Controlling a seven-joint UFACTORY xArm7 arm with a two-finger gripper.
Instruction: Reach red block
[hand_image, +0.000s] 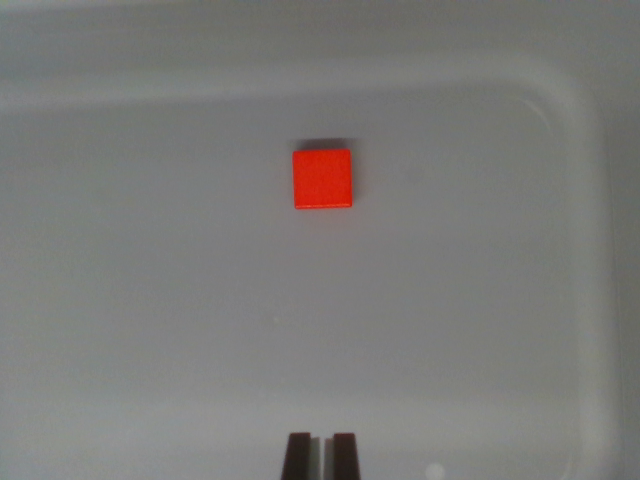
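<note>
A small red block (322, 179) lies flat on the floor of a pale grey tray, in the upper middle of the wrist view. My gripper (321, 455) shows only as two dark fingertips at the bottom edge, directly below the block and well apart from it. The fingertips stand close together with a thin gap and nothing between them.
The tray's raised rim (590, 180) curves down the wrist view's right and runs along the top. The grey tray floor (150, 320) spreads around the block on all sides.
</note>
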